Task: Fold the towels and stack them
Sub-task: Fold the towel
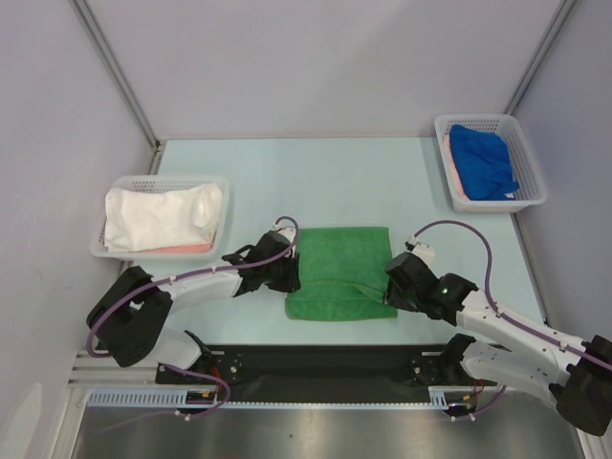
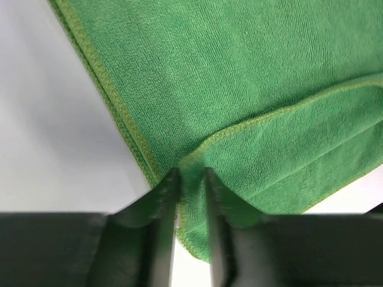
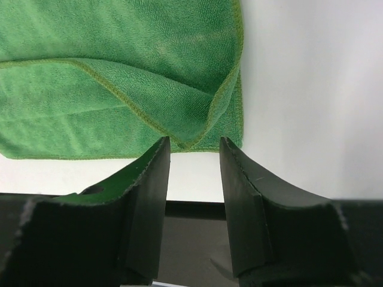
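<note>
The green towel (image 1: 339,268) lies folded flat on the table between my two arms, its near layer doubled over. My left gripper (image 1: 292,277) is at the towel's left edge. In the left wrist view my left gripper (image 2: 190,173) is closing on the green towel (image 2: 239,78), around a corner of the top layer. My right gripper (image 1: 390,282) is at the right edge. In the right wrist view my right gripper (image 3: 194,143) stands open and empty, just short of the folded corner of the green towel (image 3: 119,72). A white towel (image 1: 158,215) and a blue towel (image 1: 483,163) lie in baskets.
The left white basket (image 1: 167,180) holds the white towel, with salmon pink cloth (image 1: 182,249) showing under it. The right white basket (image 1: 531,158) at the back right holds the blue towel. A black strip (image 1: 335,363) runs along the table's near edge.
</note>
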`<move>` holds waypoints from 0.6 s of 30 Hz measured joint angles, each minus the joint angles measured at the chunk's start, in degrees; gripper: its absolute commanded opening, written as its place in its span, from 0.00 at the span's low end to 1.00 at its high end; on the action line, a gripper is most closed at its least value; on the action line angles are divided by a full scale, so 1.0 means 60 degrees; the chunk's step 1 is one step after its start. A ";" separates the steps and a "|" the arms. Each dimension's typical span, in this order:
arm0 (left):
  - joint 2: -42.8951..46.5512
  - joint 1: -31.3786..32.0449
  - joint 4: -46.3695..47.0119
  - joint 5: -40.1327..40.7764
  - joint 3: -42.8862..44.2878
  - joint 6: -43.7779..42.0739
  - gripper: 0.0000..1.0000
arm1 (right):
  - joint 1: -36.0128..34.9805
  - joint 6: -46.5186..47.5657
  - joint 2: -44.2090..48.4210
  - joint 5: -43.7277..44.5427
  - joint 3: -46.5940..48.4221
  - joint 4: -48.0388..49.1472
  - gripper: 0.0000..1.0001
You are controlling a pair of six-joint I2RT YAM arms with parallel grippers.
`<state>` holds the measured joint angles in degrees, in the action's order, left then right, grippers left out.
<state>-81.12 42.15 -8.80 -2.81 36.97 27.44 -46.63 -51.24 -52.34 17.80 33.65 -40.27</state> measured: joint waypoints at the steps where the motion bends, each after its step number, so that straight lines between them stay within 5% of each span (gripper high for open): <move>1: 0.0000 0.0007 0.0000 -0.0011 -0.0004 -0.0004 0.23 | -0.0015 0.0007 -0.0055 0.0000 0.0000 0.0029 0.43; 10: 0.0503 0.0029 -0.0171 -0.0138 -0.0004 -0.0095 0.15 | -0.0033 0.0040 -0.0127 0.0076 -0.0040 0.0193 0.28; 18: 0.1606 0.0051 0.0084 -0.0433 -0.0433 -0.0080 0.15 | -0.0033 -0.0069 -0.0124 0.0062 -0.0240 0.0280 0.49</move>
<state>-71.48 42.46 -8.29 -5.41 34.37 26.96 -46.83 -51.66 -53.08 18.17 32.21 -38.59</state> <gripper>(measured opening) 0.146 0.469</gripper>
